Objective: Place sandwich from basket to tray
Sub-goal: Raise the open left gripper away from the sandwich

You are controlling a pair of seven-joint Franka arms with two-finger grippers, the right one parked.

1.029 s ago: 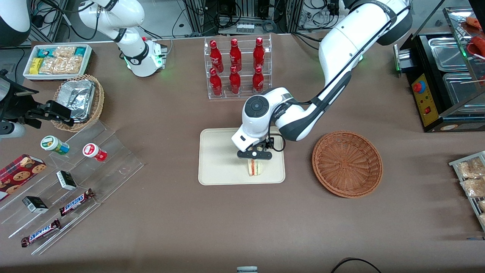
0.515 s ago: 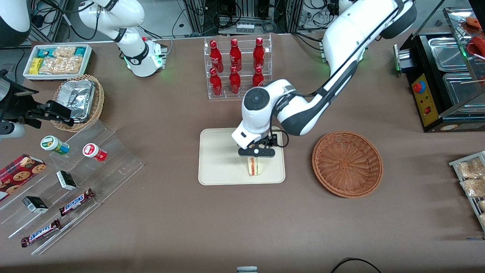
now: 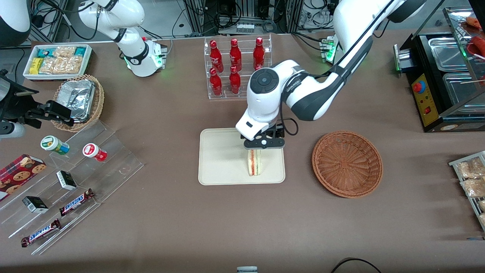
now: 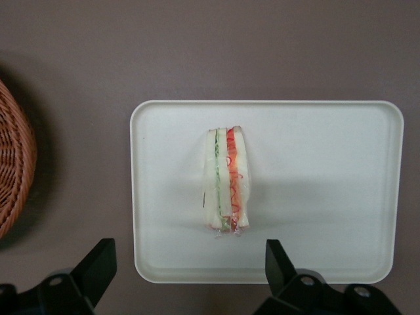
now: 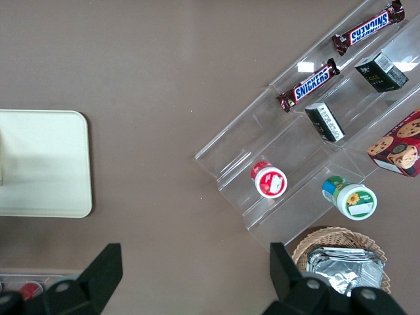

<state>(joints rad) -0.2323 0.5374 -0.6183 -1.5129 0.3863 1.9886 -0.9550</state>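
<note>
The sandwich (image 3: 254,163) stands on its edge on the cream tray (image 3: 219,163), in the part of the tray nearest the reddish-brown basket (image 3: 347,163). Its red, pink and green layers show along the cut edge, also in the left wrist view (image 4: 225,180). The tray (image 4: 315,197) and part of the basket rim (image 4: 16,170) show there too. My left gripper (image 3: 264,144) hangs above the sandwich, open and empty, clear of it; in the left wrist view the gripper (image 4: 190,269) has its fingers wide apart. The basket is empty.
A clear rack of red bottles (image 3: 237,66) stands farther from the front camera than the tray. A tan basket with foil containers (image 3: 79,100), a white snack bin (image 3: 57,60) and an acrylic shelf of snacks (image 3: 72,189) lie toward the parked arm's end. A black food warmer (image 3: 443,76) stands toward the working arm's end.
My left gripper has risen away from the sandwich, which stays on the tray. The arm has pulled up and back toward the bottle rack.
</note>
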